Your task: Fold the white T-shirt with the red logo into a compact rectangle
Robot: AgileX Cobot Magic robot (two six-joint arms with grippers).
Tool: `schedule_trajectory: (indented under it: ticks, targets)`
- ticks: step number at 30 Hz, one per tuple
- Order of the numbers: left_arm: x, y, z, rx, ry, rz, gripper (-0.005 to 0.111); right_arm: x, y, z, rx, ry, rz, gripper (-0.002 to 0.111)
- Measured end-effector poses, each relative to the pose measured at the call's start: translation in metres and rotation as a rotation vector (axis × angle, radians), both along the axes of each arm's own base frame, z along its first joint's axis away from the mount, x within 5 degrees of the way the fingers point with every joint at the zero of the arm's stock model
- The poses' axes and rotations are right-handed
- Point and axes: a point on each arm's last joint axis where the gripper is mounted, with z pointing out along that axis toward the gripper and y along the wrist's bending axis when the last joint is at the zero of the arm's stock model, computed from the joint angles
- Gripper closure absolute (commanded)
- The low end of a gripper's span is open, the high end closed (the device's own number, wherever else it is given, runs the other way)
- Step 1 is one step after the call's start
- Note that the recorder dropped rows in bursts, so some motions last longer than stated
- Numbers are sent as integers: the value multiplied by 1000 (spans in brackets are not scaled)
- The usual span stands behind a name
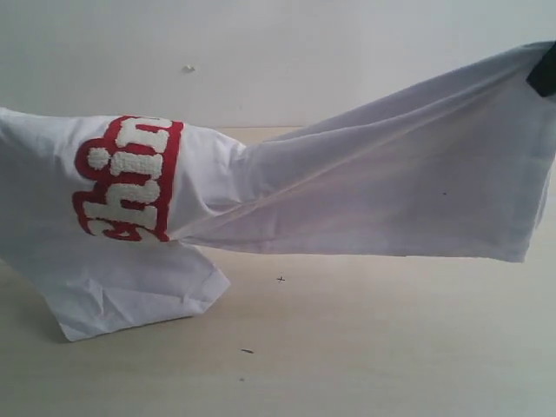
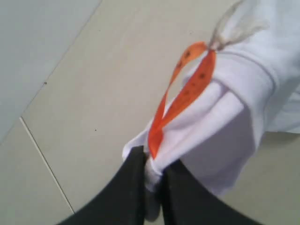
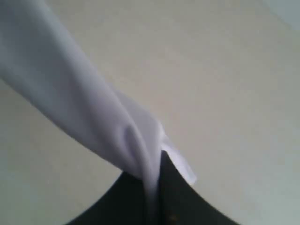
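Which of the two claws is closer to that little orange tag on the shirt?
Left. The left gripper pinches the white T-shirt right where the orange tag hangs. The right gripper grips a plain stretch of the shirt, no tag in its view.

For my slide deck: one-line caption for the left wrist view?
Left gripper shut on the white T-shirt near its collar, orange neck tag looping alongside.

The table [image 1: 391, 347] is viewed low and near by the exterior camera, toward a wall [image 1: 347, 52]. Both wrist views are pointed down at it (very close); the white T-shirt [image 1: 391, 182] is shared by all.
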Motion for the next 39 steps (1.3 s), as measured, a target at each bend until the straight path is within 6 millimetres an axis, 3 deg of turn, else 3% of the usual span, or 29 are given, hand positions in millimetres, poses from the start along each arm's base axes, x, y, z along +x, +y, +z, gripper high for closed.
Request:
schedule_trajectory:
  ticks: [6,10,13,16,21,26,33,39]
  targets:
    - [-64,0,41,-67,-122,68,107,-62,15,52,129,-192,-58,108]
    - [-102,-1,58,-130,-201,113,107,-97,26,74,243,-282,-72,108]
    - [-112,-5,55,-174,-126,99,107,-115,28,79,257,-309,-106,108]
    - [-104,-13,46,-215,-34,33,107,-120,30,66,235,-273,-99,108]
    - [-74,-18,29,-239,85,7,107,-89,25,9,136,-38,-111,108]
    - [-29,-10,-7,-130,250,48,107,-30,19,-55,78,247,-125,108]
    - [46,1,-96,-72,528,49,107,43,6,-138,-63,526,-92,108]
    - [103,23,-153,-67,560,73,107,103,-2,-175,-130,562,-43,108]
